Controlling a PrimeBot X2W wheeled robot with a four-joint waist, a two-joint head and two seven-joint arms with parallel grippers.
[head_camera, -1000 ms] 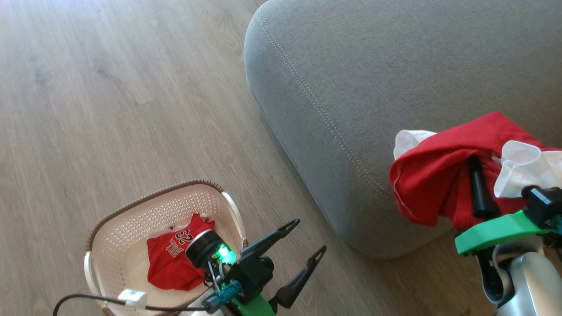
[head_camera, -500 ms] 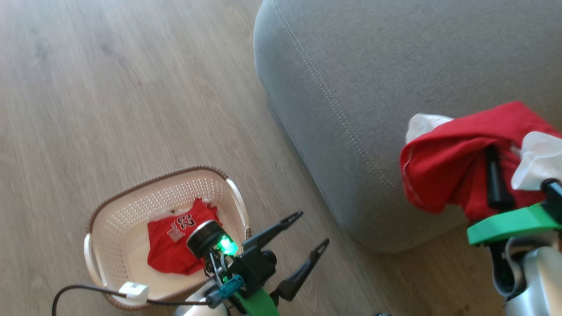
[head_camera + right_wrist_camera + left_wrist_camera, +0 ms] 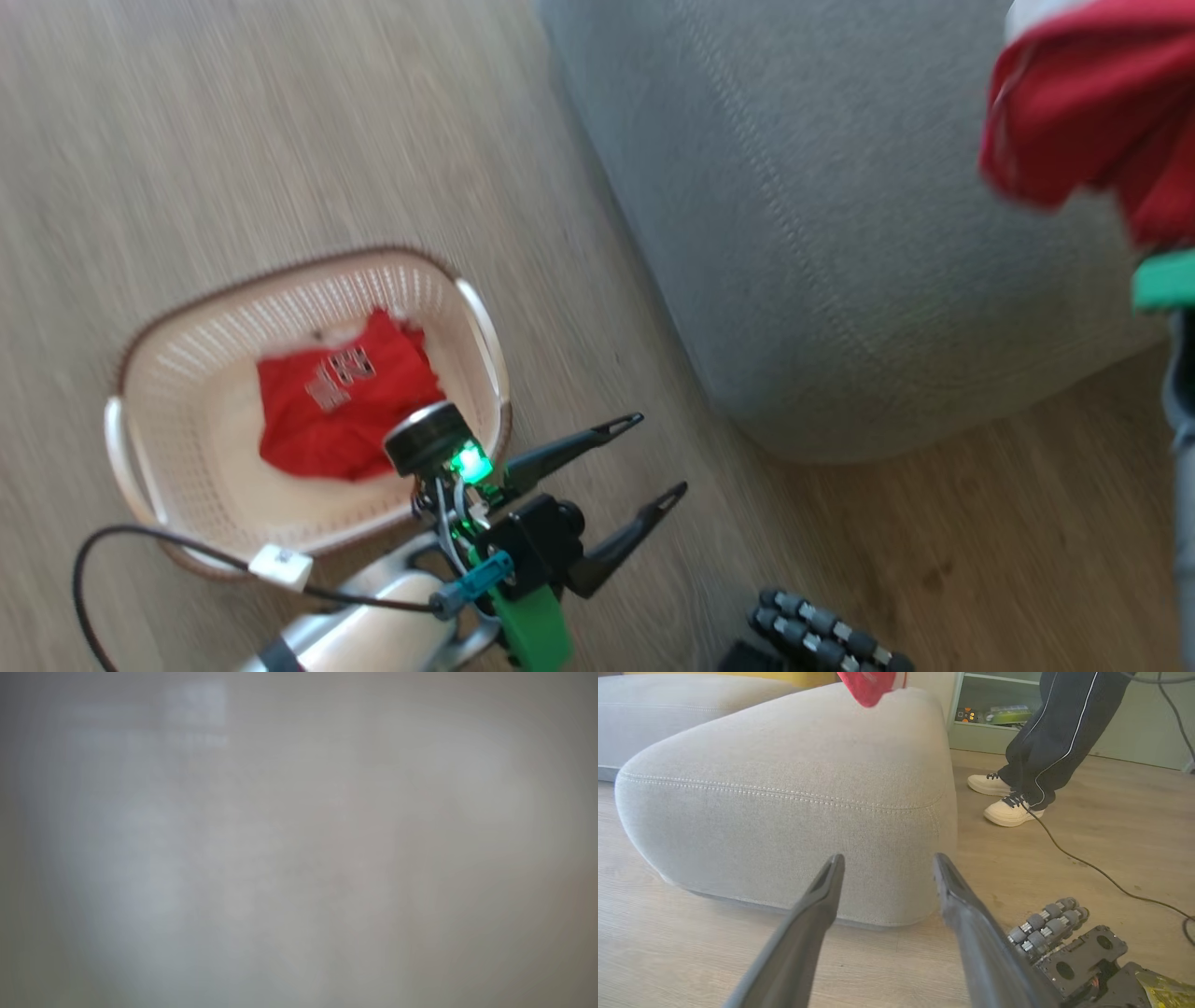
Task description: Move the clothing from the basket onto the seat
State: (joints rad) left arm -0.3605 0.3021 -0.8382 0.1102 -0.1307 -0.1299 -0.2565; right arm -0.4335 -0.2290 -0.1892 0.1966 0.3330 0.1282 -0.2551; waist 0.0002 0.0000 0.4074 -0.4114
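The cream basket [image 3: 191,322] stands on the wooden floor at the left, and a red jersey [image 3: 341,401] with white lettering lies in it. My left gripper [image 3: 657,454] hangs open and empty just right of the basket, pointing at the grey seat [image 3: 840,233]; the left wrist view has its fingers [image 3: 888,857] spread before the seat's [image 3: 784,756] rounded corner. The other red clothing [image 3: 1074,112] hangs above the seat at the top right, draped over my right gripper, whose fingers are outside the head view, past its right edge. That red cloth [image 3: 871,686] also shows over the seat's far edge.
A person's legs in dark trousers and pale shoes [image 3: 1008,812] stand right of the seat, with a cable [image 3: 1087,868] trailing over the floor. My base's rollers [image 3: 822,635] sit at the bottom. A tagged black cable [image 3: 280,565] crosses the basket's near rim. The right wrist view is a pale blur.
The head camera has shifted, so the whole picture moved. My right arm has carried the red clothing up and farther over the seat. The left gripper stays open beside the basket.
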